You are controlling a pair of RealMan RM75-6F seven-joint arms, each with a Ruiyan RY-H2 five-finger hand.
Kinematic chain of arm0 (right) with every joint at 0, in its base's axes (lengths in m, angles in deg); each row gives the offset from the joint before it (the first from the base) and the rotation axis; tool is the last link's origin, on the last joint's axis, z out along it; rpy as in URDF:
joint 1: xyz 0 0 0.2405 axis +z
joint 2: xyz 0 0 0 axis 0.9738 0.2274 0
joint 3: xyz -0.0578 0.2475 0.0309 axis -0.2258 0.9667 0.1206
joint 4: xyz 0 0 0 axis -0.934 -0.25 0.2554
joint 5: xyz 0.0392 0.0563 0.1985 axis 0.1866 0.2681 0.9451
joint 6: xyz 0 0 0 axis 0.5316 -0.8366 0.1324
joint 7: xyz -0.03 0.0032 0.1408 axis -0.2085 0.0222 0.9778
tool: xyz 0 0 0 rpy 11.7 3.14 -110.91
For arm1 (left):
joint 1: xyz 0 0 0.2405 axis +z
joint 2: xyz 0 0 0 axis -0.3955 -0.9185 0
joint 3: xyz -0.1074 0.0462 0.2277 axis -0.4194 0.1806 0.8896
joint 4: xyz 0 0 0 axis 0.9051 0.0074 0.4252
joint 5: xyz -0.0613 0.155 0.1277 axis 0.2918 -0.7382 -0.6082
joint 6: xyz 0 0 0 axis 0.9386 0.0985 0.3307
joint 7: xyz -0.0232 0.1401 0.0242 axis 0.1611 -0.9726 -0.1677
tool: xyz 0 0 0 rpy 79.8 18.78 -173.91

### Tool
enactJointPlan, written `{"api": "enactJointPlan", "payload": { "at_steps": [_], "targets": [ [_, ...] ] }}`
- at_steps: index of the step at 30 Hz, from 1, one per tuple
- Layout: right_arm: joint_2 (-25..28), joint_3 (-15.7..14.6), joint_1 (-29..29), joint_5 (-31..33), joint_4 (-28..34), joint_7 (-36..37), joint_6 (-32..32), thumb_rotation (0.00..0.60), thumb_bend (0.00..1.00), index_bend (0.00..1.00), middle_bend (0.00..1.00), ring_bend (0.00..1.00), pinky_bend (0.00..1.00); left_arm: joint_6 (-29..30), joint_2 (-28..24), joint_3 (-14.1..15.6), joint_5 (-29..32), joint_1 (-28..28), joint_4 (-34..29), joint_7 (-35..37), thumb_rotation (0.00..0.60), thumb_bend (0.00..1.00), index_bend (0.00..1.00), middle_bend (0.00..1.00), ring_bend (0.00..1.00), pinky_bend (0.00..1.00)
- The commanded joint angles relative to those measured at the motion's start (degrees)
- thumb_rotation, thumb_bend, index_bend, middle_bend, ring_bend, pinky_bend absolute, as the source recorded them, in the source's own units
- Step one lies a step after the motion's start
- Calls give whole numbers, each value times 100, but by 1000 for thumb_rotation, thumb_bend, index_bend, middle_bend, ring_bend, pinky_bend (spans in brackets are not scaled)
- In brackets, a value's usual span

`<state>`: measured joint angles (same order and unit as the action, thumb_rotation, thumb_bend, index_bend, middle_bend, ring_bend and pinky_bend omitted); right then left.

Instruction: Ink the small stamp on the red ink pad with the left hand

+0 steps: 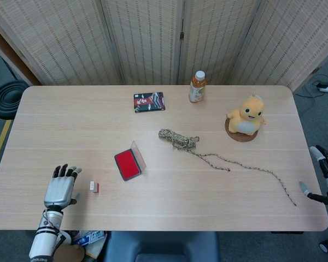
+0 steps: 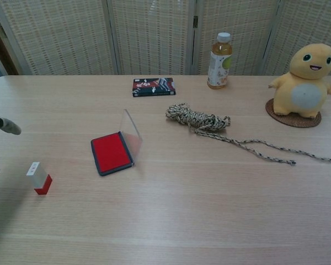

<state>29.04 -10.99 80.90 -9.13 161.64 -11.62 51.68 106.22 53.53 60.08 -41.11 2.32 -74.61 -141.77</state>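
Observation:
The small stamp (image 1: pixel 94 186), white with a red base, stands upright on the table near the front left; the chest view shows the stamp (image 2: pixel 39 178) too. The red ink pad (image 1: pixel 127 164) lies open to its right, clear lid raised, and the chest view has the ink pad (image 2: pixel 111 153) left of centre. My left hand (image 1: pixel 60 187) hovers over the table just left of the stamp, fingers apart, holding nothing. Only its fingertips (image 2: pixel 10 127) enter the chest view at the left edge. My right hand (image 1: pixel 327 174) is open off the table's right edge.
A coiled rope (image 1: pixel 179 139) trails rightward across the table's middle. A yellow plush toy (image 1: pixel 247 116) sits on a round coaster at the right. A drink bottle (image 1: pixel 197 87) and a dark card box (image 1: pixel 149 101) stand toward the back edge.

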Motion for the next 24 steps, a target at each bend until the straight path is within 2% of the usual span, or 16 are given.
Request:
{"api": "enactJointPlan", "payload": {
  "at_steps": [1, 7, 12, 24],
  "targets": [
    [50, -32, 9, -102, -120, 210, 16, 600, 310, 0, 0, 0, 0, 227, 230, -67, 287, -156, 10, -223, 600, 306, 174, 164, 0, 0],
    [95, -77, 47, -234, -233, 573, 7, 600, 310, 0, 0, 0, 0, 684, 539, -213, 889, -332, -25, -585, 600, 306, 175, 165, 0, 0],
    [142, -91, 40, -320, -404, 981, 96, 600, 310, 0, 0, 0, 0, 845, 837, -225, 1135, -495, 88, -730, 600, 306, 176, 166, 0, 0],
    [155, -138, -8, -457, -566, 1355, 327, 600, 310, 0, 0, 0, 0, 1059, 1153, -209, 1371, -707, 259, -756, 600, 307, 182, 174, 0, 0]
  ]
}}
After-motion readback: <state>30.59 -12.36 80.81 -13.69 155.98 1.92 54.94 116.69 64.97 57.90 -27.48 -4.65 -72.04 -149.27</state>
